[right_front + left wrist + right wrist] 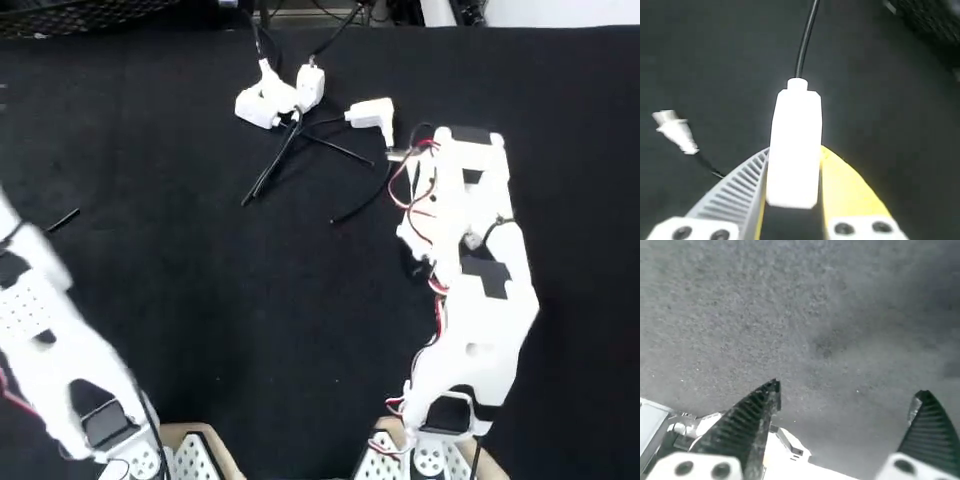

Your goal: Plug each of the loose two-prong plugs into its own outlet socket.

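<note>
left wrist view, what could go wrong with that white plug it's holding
The left gripper grips the white plug by one end; it may pivot or slip when pushed. Its black cord trails ahead and could tug it askew. In the high view, crossed cords could drag neighbouring white pieces.

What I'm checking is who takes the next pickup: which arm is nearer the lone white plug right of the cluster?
Right. The right arm ends just beside the plug; the left arm sits far off, out past the left edge of the high view.
</note>
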{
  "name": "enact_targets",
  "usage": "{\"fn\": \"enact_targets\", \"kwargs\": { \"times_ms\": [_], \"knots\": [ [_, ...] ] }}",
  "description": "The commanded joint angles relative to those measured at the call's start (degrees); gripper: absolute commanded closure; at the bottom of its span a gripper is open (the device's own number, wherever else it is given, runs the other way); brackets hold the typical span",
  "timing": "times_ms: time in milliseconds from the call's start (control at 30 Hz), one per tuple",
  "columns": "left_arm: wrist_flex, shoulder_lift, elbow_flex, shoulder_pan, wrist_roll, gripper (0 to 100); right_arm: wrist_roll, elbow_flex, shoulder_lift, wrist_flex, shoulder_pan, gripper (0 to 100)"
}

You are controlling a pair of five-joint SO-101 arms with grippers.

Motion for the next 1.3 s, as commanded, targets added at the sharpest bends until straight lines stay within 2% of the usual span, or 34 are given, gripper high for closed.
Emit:
{"fn": "enact_targets", "kwargs": {
  "times_ms": [0, 167, 333, 467, 667, 733, 933, 1267],
  "knots": [
    [0.62, -8.7, 11.47, 11.91, -6.68, 97, -0.18, -0.04, -5.49, 1.32, -0.53, 61.7],
    [0.62, -22.95, 29.85, 21.58, -9.23, 97, 0.09, -0.04, -8.84, 1.41, -0.53, 61.7],
    [0.26, -40.0, 57.45, 27.56, -10.29, 97, 0.26, 0.04, -11.82, 1.41, -0.53, 61.7],
    [-4.13, -46.07, 81.36, 30.46, -12.48, 97, 0.26, 1.89, -12.44, 1.41, -0.53, 61.7],
    [-5.71, -54.42, 103.69, 36.44, -19.08, 97, 0.35, 7.96, -12.44, 1.05, -0.53, 61.7],
    [-8.53, -56.79, 110.55, 39.25, -20.48, 97, 0.35, 8.92, -12.44, 0.97, -0.53, 61.7],
    [-16.35, -59.78, 123.38, 45.23, -21.1, 97, 0.35, 9.1, -12.53, 1.05, -0.53, 61.7],
    [-20.92, -59.69, 127.34, 54.46, -27.69, 97, 0.35, 9.36, -12.44, 0.97, -0.79, 61.7]
  ]
}}
